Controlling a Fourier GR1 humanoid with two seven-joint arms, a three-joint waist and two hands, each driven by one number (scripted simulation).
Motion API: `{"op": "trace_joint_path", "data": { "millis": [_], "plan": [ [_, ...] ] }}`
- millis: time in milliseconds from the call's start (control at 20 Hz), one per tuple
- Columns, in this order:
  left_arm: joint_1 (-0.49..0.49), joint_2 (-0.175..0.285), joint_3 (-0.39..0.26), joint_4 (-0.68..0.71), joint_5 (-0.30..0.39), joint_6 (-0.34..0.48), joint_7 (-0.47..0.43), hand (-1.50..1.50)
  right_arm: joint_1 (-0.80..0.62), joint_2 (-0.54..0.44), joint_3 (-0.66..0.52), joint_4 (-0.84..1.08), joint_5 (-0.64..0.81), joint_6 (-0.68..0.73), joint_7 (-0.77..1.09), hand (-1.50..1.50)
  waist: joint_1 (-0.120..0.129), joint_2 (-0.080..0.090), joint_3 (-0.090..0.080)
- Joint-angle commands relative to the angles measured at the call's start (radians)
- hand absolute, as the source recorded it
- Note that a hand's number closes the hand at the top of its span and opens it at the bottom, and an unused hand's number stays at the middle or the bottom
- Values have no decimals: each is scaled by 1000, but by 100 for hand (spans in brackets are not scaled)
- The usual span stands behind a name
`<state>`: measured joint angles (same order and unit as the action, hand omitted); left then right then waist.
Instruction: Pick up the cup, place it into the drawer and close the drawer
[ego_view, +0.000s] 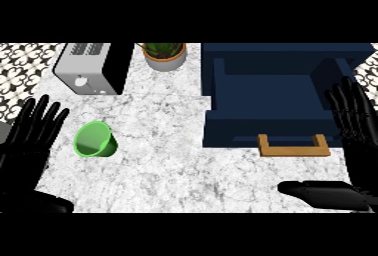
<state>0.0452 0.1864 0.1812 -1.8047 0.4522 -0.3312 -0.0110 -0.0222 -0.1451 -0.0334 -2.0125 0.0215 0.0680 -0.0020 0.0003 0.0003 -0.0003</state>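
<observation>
Both hands are open, fingers straight and apart: the left hand (29, 145) well left of the drawer (266, 95), the right hand (354, 130) at its right side. The green cup (96, 140) stands upright on the desk (162, 165), left of the open drawer, beside the left hand.

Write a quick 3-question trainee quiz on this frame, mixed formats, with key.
1. True or false: the green cup is already inside the drawer.
2. Multiple choice: which hand is nearer the cup? A) left hand B) right hand C) both equally near
3. Fill in: judging by the visible interior behind the wooden handle, the drawer is ____.

Key:
1. False. It sits on the counter, left of the drawer.
2. A.
3. Open.
</observation>
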Motion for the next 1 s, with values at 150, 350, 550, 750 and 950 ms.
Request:
{"op": "trace_joint_path", "data": {
  "millis": [150,350,550,750,950],
  "plan": [
    [-15,9,55,183,-110,6,-98,-150,6,-17,-55,27,-32,37,-40,-150,-2,0,0],
    [-25,9,62,350,-189,-32,-237,-150,12,18,8,6,29,18,-31,-150,-2,0,0],
    [-45,18,83,493,-282,13,-341,-150,15,20,10,56,38,29,-82,-150,-5,1,0],
    [-169,60,102,700,-304,13,-374,-150,-81,-19,-73,94,-37,51,-14,-150,-6,2,0],
    [-179,85,118,837,-346,8,-482,-150,-43,-22,-102,59,-65,71,-28,-150,-6,1,0]
  ]
}}
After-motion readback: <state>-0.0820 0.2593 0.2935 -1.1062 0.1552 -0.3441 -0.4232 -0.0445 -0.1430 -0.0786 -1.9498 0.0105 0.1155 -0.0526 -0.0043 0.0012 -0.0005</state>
